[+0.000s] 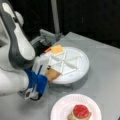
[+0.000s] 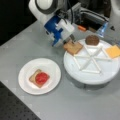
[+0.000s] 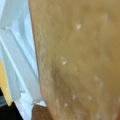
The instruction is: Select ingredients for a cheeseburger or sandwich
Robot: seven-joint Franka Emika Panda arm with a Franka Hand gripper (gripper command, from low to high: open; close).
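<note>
On a front view's left I've got the sandwich [image 2: 39,78] half built on the paper plate [image 2: 25,85], red tomato on top, while my gripper [image 2: 71,41] presses the bread square [image 2: 73,47] in the segmented tray [image 2: 100,75], fingers apart, their exact spread I cannot tell, patty [image 2: 92,39] and cheese [image 2: 113,51] unpicked.

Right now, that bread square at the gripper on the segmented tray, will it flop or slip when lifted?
The bread square looks flat and rigid, so probably stiff and light. It rests across the segmented tray rim at the gripper, so it may tilt or slide.
</note>
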